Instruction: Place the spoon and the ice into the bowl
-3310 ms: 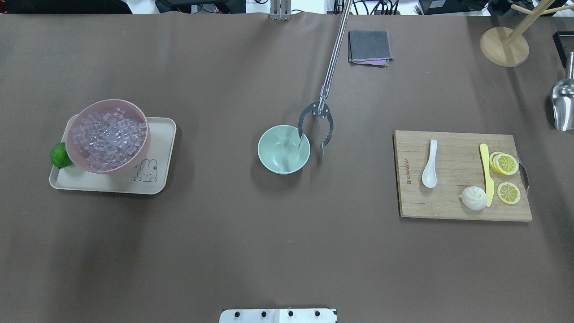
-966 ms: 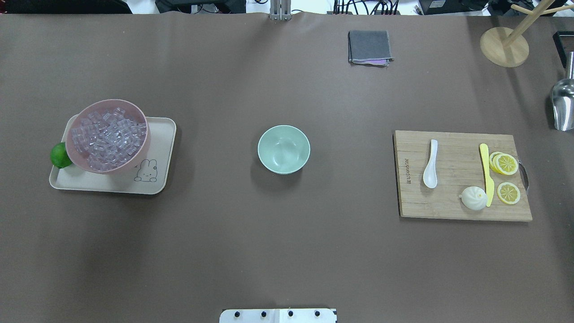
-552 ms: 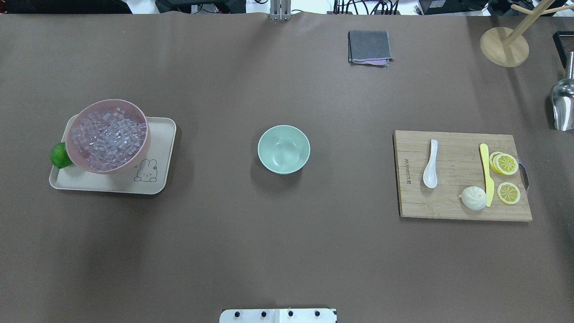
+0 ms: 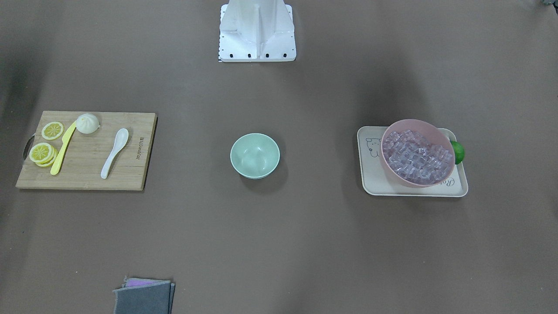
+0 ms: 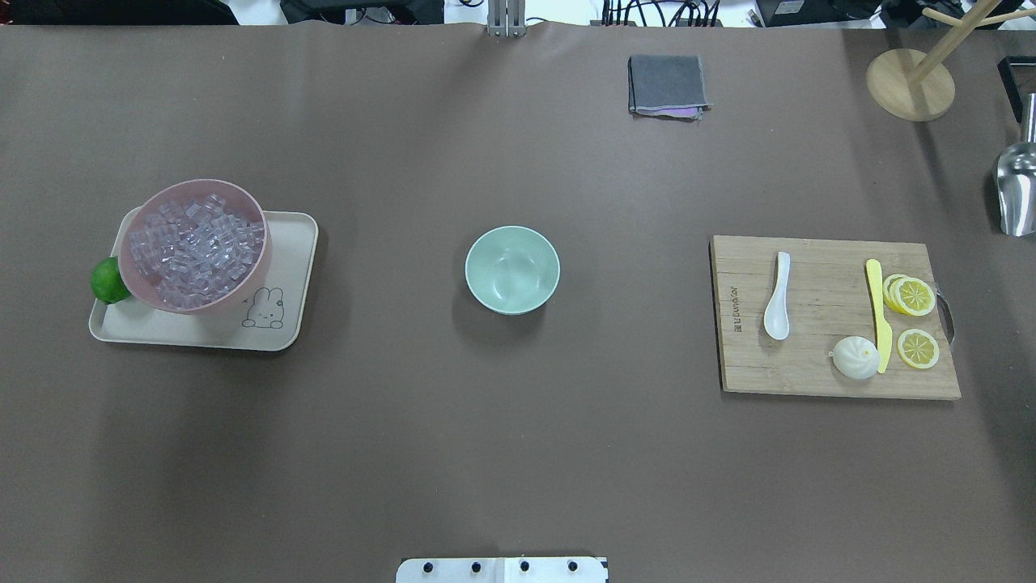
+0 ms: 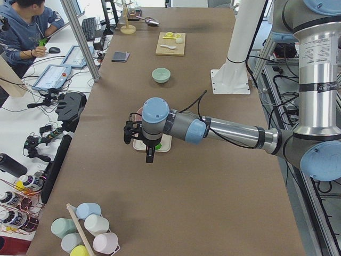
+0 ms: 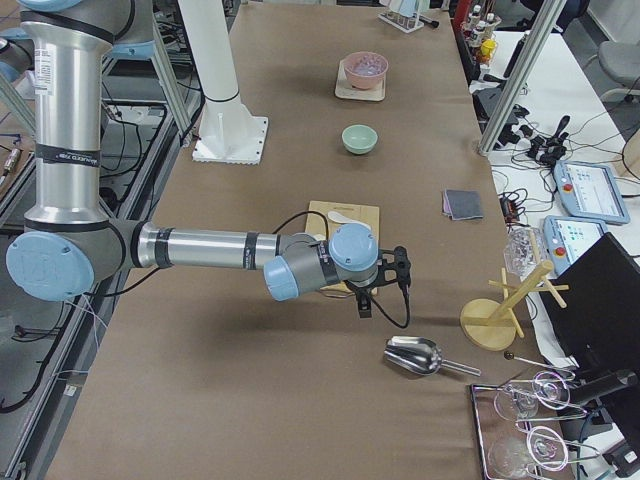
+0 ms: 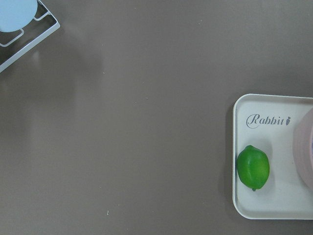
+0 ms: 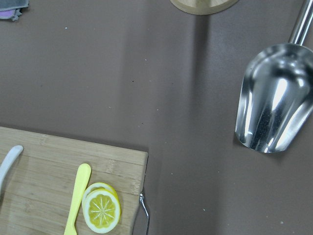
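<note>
The white spoon (image 5: 777, 298) lies on the wooden cutting board (image 5: 809, 372), handle pointing away from me; it also shows in the front view (image 4: 114, 152). The mint-green bowl (image 5: 512, 270) stands empty mid-table. The ice (image 5: 194, 251) fills the pink bowl (image 5: 257, 271) on the left. My left gripper (image 6: 149, 156) hangs past the tray's outer end; my right gripper (image 7: 364, 306) hangs past the board's outer end. I cannot tell whether either is open or shut. Both show only in the side views.
The pink bowl stands on a beige tray (image 5: 275, 332) with a lime (image 5: 107, 280). The board also holds a yellow knife (image 5: 878, 312), lemon slices (image 5: 910, 295) and a bun (image 5: 855, 357). A metal scoop (image 5: 1016, 190), a wooden stand (image 5: 910, 84) and a grey cloth (image 5: 667, 85) lie farther back.
A long metal grabber that reached from the far side to the mint-green bowl's rim 3.3 s ago is gone. Nothing on the table has moved in the last second.
</note>
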Robot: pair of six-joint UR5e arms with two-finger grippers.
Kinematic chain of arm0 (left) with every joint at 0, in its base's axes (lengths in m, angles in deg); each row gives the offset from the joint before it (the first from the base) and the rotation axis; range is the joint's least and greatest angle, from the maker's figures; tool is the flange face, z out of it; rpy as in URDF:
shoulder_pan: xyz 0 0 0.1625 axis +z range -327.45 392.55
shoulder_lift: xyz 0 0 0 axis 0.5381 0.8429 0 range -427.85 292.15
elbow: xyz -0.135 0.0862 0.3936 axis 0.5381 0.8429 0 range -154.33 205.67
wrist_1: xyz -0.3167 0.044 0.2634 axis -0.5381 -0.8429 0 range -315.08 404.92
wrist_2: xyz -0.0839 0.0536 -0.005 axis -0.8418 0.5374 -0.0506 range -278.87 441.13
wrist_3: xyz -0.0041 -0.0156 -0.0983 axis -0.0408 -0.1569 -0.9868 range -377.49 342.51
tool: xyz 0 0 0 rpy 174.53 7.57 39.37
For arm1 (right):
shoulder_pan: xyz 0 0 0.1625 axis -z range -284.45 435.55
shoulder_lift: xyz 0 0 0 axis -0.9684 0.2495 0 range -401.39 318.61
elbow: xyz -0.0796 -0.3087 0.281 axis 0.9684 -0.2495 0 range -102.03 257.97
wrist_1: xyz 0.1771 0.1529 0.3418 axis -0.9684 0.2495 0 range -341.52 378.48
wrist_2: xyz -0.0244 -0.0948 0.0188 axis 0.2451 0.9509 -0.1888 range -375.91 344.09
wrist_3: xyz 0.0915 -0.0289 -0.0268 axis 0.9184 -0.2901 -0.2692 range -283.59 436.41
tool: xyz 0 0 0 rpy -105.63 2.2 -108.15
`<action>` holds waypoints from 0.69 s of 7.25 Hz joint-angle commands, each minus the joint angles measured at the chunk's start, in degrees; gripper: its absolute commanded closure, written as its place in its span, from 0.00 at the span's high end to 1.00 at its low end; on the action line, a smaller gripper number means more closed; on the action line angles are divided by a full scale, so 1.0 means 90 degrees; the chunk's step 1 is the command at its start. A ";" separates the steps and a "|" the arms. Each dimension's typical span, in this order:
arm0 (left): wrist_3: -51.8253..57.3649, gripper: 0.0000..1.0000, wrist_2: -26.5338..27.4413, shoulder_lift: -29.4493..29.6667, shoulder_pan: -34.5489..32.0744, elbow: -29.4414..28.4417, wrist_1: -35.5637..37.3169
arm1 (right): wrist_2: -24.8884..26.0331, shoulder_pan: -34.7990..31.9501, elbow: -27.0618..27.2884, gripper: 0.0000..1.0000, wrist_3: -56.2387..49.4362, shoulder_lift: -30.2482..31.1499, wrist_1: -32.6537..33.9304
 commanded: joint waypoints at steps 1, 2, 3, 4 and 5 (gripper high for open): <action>-0.0998 0.95 0.0074 0.0377 0.0442 0.0005 -0.0326 | 0.0388 0.0569 0.0283 1.00 0.0894 -0.0125 -0.0134; -0.1254 0.95 0.0074 0.0544 0.0617 0.0005 -0.0326 | 0.0584 0.0891 0.0353 0.99 0.1304 -0.0251 -0.0143; -0.1759 0.95 0.0190 0.0875 0.1035 -0.0033 -0.0316 | 0.0741 0.1310 0.0354 0.98 0.1955 -0.0552 -0.0143; -0.2131 0.95 0.0607 0.1120 0.1454 -0.0034 -0.0287 | 0.1003 0.1701 0.0363 0.96 0.2329 -0.0700 -0.0153; -0.2367 0.93 0.0872 0.1267 0.1807 -0.0053 -0.0277 | 0.1189 0.1946 0.0393 0.96 0.2526 -0.0808 -0.0153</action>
